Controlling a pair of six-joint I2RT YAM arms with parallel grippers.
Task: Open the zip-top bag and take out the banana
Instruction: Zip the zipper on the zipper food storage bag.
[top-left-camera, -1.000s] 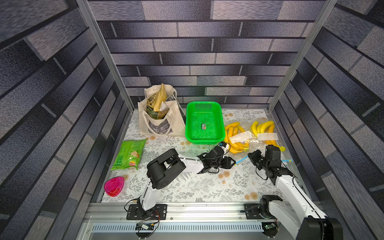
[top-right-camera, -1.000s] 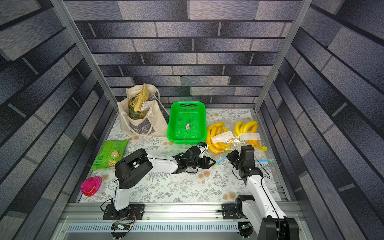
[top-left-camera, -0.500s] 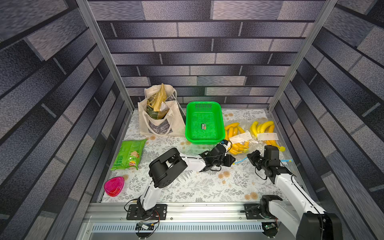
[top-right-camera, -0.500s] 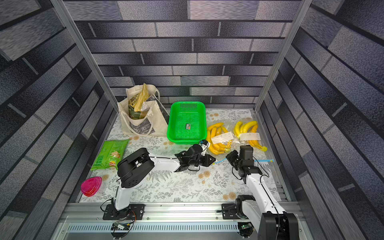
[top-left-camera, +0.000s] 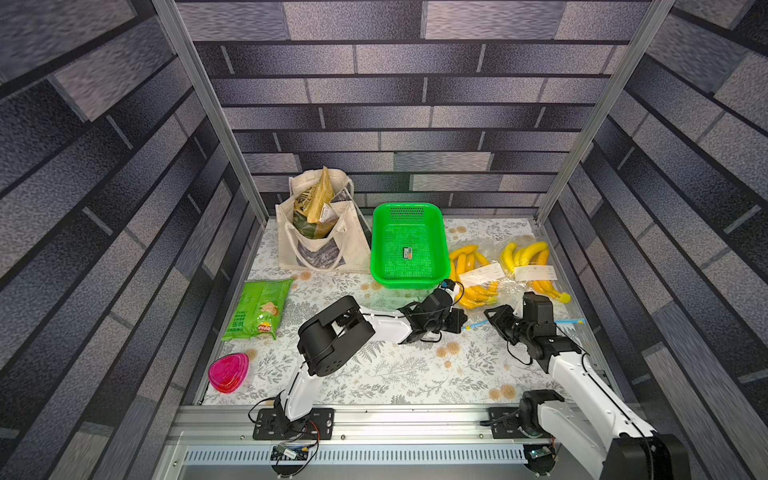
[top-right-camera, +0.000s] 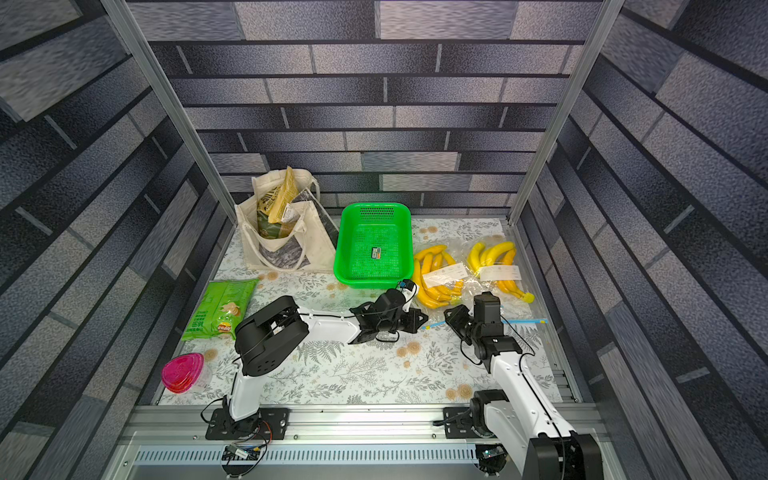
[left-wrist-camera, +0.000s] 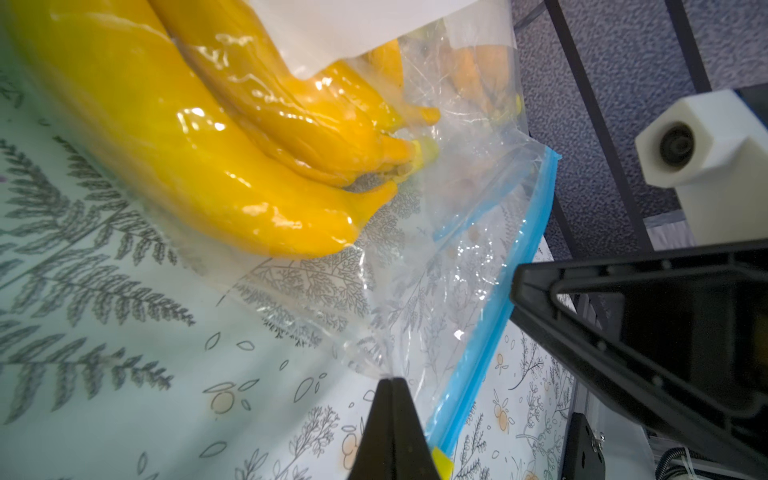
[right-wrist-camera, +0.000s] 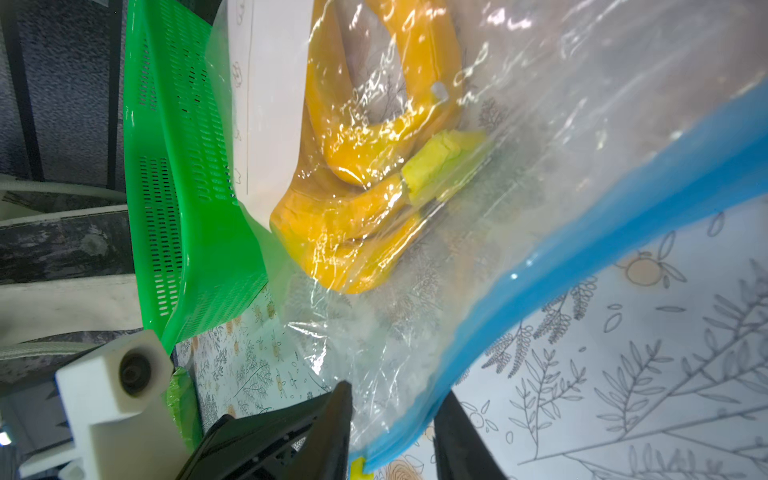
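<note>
Left tool (left-wrist-camera: 391, 383) clamps the zip-top bag (left-wrist-camera: 432, 291); right tool (right-wrist-camera: 395, 409) gapes astride its blue seal (right-wrist-camera: 582, 253).

Floral table (top-left-camera: 374, 374) carries tote (top-left-camera: 320, 249), basket (top-left-camera: 407, 283), chips (top-left-camera: 257, 309), pink container (top-left-camera: 228, 372), banana bags (top-left-camera: 476, 272).

Lab-style robot cell: alu frame post (top-left-camera: 212, 112), printed faux-brick panels (top-left-camera: 395, 83), base rail (top-left-camera: 415, 424) up front.
</note>
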